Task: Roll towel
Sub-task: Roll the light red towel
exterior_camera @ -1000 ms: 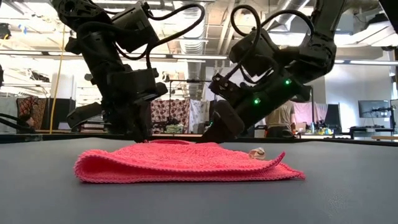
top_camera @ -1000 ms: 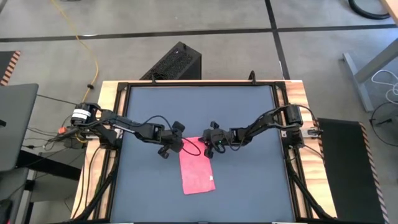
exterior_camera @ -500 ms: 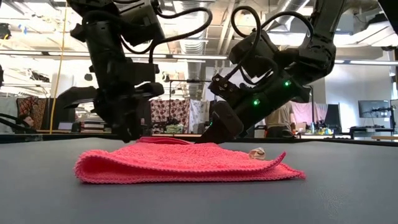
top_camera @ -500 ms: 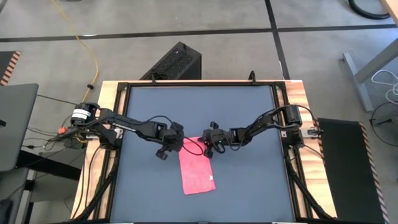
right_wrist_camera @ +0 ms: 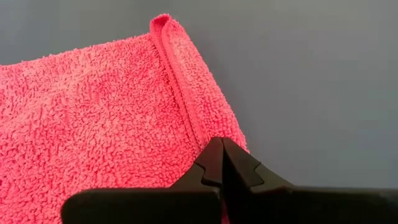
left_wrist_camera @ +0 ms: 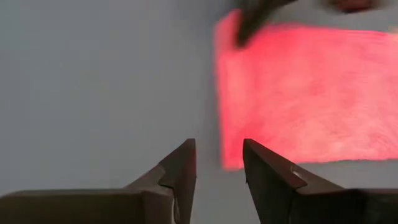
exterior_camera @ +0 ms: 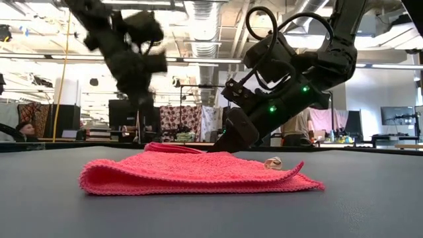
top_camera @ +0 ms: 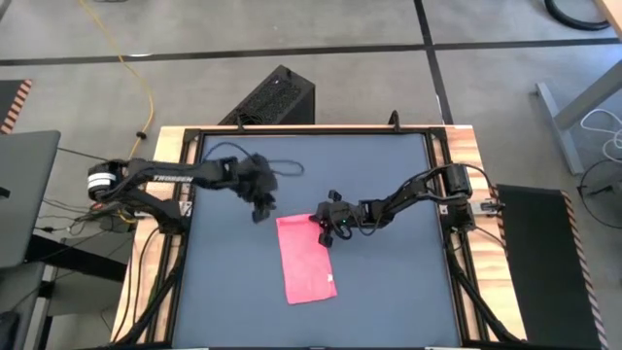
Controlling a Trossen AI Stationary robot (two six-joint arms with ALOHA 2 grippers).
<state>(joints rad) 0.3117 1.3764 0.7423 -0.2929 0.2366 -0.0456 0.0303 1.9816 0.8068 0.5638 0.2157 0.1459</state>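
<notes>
Left gripper [top_camera: 260, 206] lifted off towel [top_camera: 306, 259], narrowly open; right gripper [top_camera: 325, 223] pinches towel edge.

towel [top_camera: 305, 260] seen pinkish-red, plain, looped texture; small white tag [top_camera: 332, 282] noted at one edge. tabletop [top_camera: 389, 185] seen dark blue-grey, uniform, framed by pale wood border [top_camera: 171, 146]. left gripper [top_camera: 260, 205] and right gripper [top_camera: 327, 223] seen black; green lights [exterior_camera: 271, 108] shown on right arm. yellow cable [top_camera: 146, 97] seen on grey floor.
</notes>
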